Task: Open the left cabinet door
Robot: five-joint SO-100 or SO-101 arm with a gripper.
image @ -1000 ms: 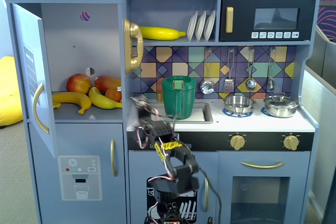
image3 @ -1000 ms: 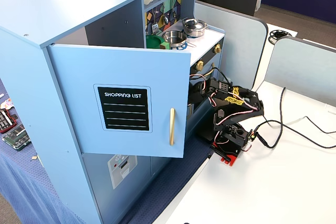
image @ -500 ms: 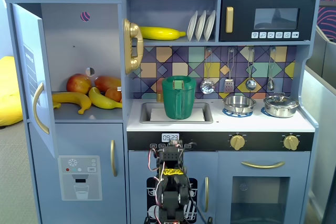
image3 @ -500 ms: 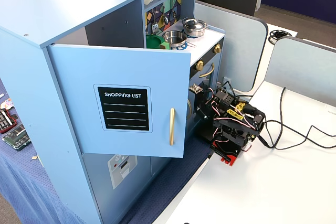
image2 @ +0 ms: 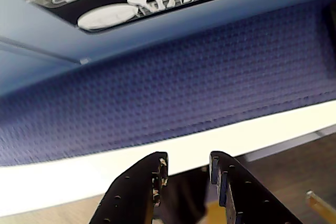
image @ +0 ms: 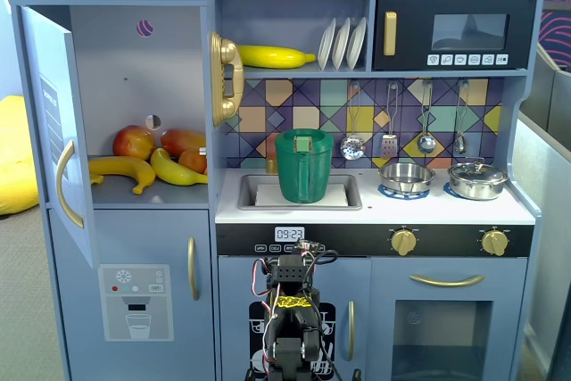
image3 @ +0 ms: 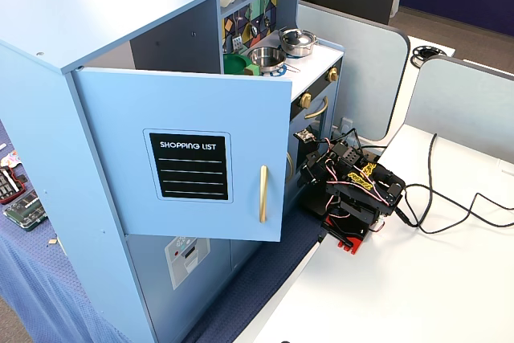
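The left cabinet door (image3: 185, 166), blue-grey with a black "SHOPPING LIST" panel (image3: 190, 166) and a gold handle (image3: 263, 193), stands swung wide open. In a fixed view it shows edge-on at the left (image: 53, 131). My arm (image: 290, 314) sits folded low in front of the kitchen's lower middle doors, far from that door; it also shows in the other fixed view (image3: 353, 190). In the wrist view my gripper (image2: 188, 163) points at the blue mat (image2: 173, 77), its jaws a little apart and empty.
The open compartment holds apples (image: 134, 142) and bananas (image: 125, 171). Below it is the dispenser door (image: 134, 301). A green jug (image: 303, 165) stands in the sink. The white table (image3: 401, 279) carries cables (image3: 438, 206) at the right.
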